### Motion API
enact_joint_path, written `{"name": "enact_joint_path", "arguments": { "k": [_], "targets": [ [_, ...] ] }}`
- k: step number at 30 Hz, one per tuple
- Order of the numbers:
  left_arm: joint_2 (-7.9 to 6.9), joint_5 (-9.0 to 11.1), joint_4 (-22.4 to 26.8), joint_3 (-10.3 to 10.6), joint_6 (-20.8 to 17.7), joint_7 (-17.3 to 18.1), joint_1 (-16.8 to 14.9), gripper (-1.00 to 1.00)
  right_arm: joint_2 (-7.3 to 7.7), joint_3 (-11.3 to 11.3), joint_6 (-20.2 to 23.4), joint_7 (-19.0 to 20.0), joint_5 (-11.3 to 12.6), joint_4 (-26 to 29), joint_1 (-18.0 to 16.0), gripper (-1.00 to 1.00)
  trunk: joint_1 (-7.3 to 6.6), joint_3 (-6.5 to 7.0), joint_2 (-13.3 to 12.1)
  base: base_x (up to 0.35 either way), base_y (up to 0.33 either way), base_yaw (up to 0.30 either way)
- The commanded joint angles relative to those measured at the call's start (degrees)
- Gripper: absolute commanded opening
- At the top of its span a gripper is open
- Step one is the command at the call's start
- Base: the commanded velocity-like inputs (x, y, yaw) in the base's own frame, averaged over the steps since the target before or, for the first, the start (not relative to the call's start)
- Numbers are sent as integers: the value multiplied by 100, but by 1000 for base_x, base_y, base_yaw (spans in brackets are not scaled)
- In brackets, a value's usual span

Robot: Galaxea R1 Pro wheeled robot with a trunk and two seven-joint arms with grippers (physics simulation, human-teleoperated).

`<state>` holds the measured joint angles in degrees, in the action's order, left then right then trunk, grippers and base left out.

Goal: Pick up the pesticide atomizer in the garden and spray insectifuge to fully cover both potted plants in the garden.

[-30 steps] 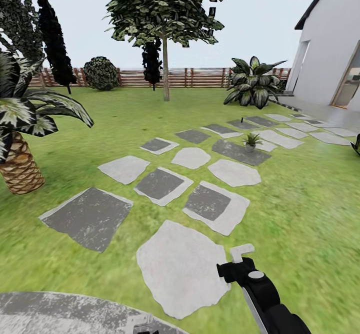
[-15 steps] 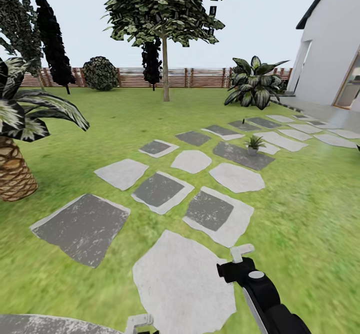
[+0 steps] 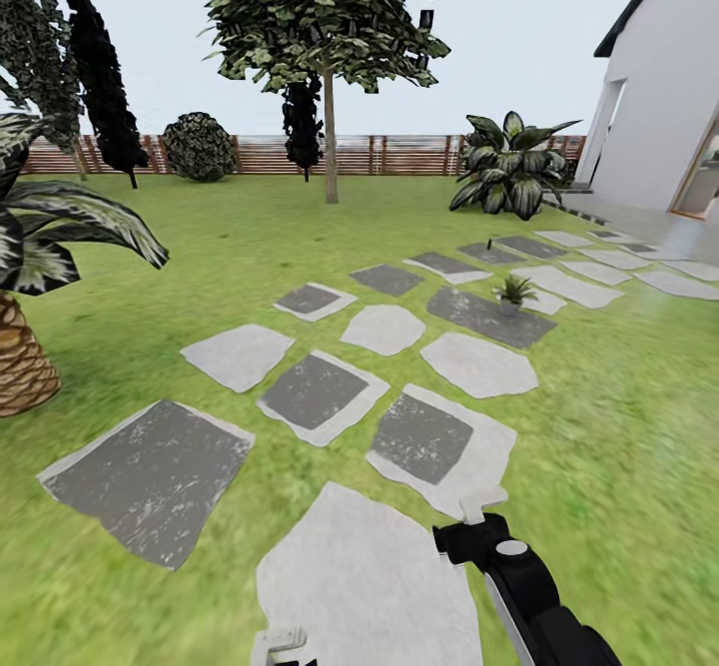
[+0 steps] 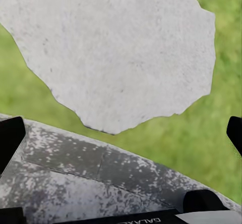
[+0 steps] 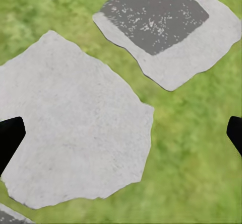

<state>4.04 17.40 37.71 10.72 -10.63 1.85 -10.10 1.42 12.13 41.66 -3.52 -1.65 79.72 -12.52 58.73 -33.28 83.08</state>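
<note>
Across the lawn [image 3: 200, 267], grey stone paving [image 3: 315, 391] is running in a loose path toward the white house [image 3: 664, 117] on the far right, with wide open grass lying on both sides. One potted plant [image 3: 514, 293], a small rosette in a grey pot, is sitting on the stones well ahead and to the right. Just beyond it, a slim dark upright object that may be the pesticide atomizer [image 3: 489, 244] is standing on the paving, too small to identify. A brown slat fence [image 3: 379, 155] is closing the far edge. A palm trunk [image 3: 20, 356] is crowding the left edge. The right gripper [image 5: 121, 133] is hanging over a pale slab, fingers spread wide and empty. The left gripper [image 4: 121, 128] is likewise holding its fingers apart, gripping nothing.
</note>
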Motion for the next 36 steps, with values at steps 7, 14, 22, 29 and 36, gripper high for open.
{"name": "enact_joint_path", "arguments": {
  "k": [7, 14, 22, 29, 36],
  "targets": [
    [-1, 0, 0, 0, 0, 0, -1, 100, 0, 0, 0, 0, -1, 0, 1, 100, 0, 0, 0, 320, 0, 0],
    [-1, 0, 0, 0, 0, 0, -1, 100, -1, 0, -3, 0, -2, 0, 1, 100, 0, 0, 0, 320, 0, 0],
    [-5, 0, 18, 29, 416, 2, -1, 100, 1, -8, 0, 0, -2, 0, 3, 100, 0, 0, 0, 320, 0, 0],
    [-9, 31, 6, -3, 574, 46, -1, 100, 0, -9, 0, 0, -1, 0, 2, 100, 0, 0, 0, 320, 0, 0],
    [-10, 59, 0, -9, 527, 65, -1, 100, -1, -2, 0, 0, -2, -9, 1, 100, 0, 0, 0, 320, 0, 0]
  ]
}}
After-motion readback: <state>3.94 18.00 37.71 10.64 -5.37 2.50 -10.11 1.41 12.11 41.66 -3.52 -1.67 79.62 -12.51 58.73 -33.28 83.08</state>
